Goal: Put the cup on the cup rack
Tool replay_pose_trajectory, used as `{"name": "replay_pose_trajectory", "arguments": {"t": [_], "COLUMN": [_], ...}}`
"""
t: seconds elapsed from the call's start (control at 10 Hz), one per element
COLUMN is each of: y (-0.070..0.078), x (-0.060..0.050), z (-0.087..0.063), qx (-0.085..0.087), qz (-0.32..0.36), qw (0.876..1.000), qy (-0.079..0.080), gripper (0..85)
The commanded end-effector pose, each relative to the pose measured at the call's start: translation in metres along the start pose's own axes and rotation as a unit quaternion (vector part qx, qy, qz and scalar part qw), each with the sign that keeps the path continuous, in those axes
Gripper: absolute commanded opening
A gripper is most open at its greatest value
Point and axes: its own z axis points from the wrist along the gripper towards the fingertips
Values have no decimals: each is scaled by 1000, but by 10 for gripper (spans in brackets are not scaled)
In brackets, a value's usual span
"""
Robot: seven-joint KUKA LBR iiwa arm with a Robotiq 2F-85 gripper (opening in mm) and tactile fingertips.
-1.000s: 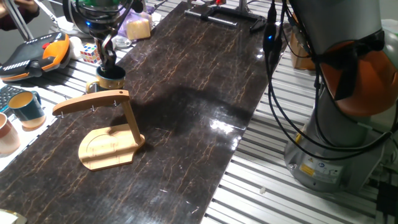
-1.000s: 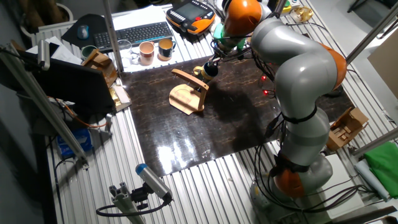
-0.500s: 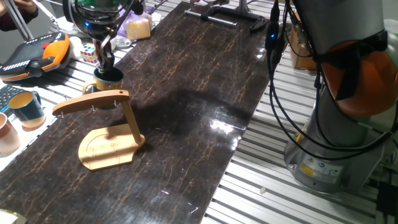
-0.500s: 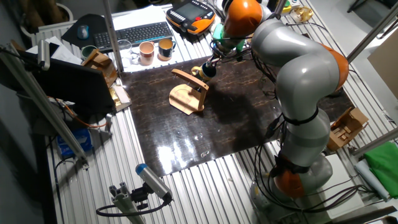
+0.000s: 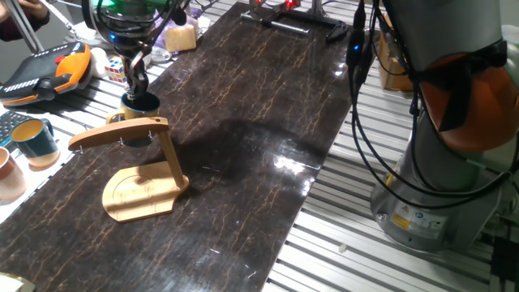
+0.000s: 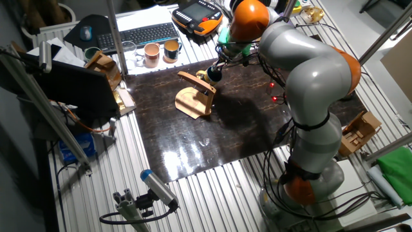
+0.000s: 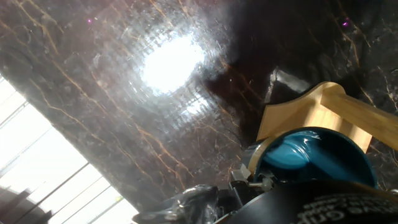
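The cup [image 5: 136, 108] is a small yellow mug with a teal-blue inside. My gripper [image 5: 139, 82] is shut on its rim and holds it just behind the cup rack's arm. The cup rack [image 5: 139, 168] is a light wooden stand with a flat base, an upright post and a long curved arm. In the other fixed view the cup [image 6: 213, 73] is held in my gripper by the rack [image 6: 194, 97]'s arm. In the hand view the cup's blue inside [image 7: 314, 157] shows close up, with the rack's wooden arm [image 7: 323, 109] right behind it.
A teal cup with cream inside [image 5: 34, 139] and a pinkish-beige cup [image 5: 8, 176] stand left of the dark marble mat [image 5: 268, 105]. An orange teach pendant [image 5: 49, 71], a cube puzzle [image 5: 116, 70] and a keyboard [image 6: 138, 34] lie beyond the mat.
My gripper has shifted the cup slightly toward the rack's arm. The rack has not moved.
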Motion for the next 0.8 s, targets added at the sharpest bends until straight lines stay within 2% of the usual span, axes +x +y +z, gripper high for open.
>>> {"name": "replay_pose_trajectory", "arguments": {"t": [0.0, 0.3, 0.4, 0.5, 0.6, 0.7], "y": [0, 1, 1, 1, 1, 1], "x": [0, 0, 0, 0, 0, 0], "z": [0, 1, 1, 1, 1, 1], "qx": [0, 3, 8, 14, 16, 14], "qz": [0, 1, 2, 0, -4, -19], "qw": [1000, 1000, 1000, 1000, 999, 999], "qy": [0, -2, -9, -23, -40, -47], "gripper": [10, 10, 10, 10, 10, 10]}}
